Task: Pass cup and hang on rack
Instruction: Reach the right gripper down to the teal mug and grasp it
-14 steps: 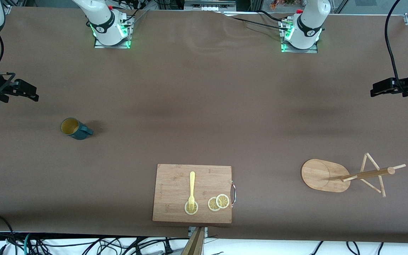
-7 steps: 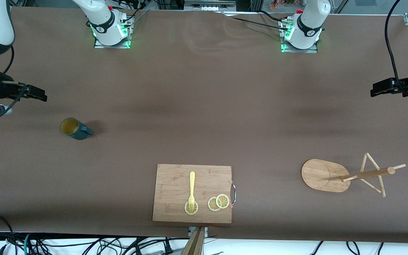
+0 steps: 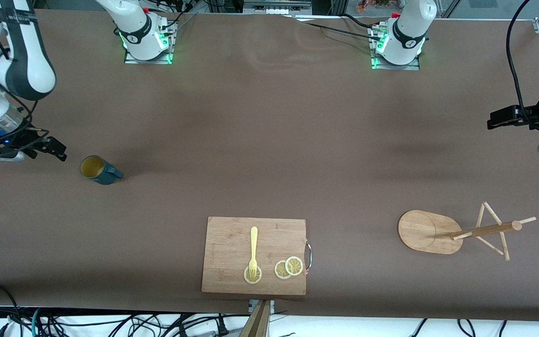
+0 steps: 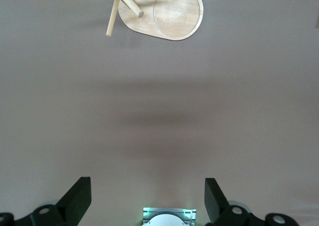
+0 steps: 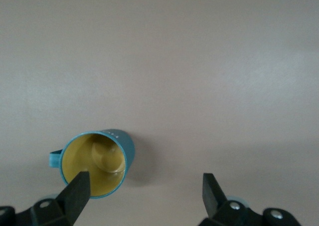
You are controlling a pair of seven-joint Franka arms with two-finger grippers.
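- The cup (image 3: 99,170) stands upright on the table, well apart from the cutting board (image 3: 232,234), toward the right arm's end and farther from the front camera.
- The right gripper (image 3: 49,146) hovers just beside the cup, jaws wide, empty.
- The left gripper (image 3: 501,117) waits, jaws wide, above the table farther from the board than the rack (image 3: 431,231), which stands near the board.
- The cup looks light, stiff, probably glazed and slippery; pinching its rim wall seems safest, leaving the handle free for a peg.

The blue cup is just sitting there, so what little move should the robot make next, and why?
Probably the right gripper should ease sideways and down until its open fingers straddle the cup. It hangs just beside the upright cup, not yet around it. The left gripper waits open near the rack.
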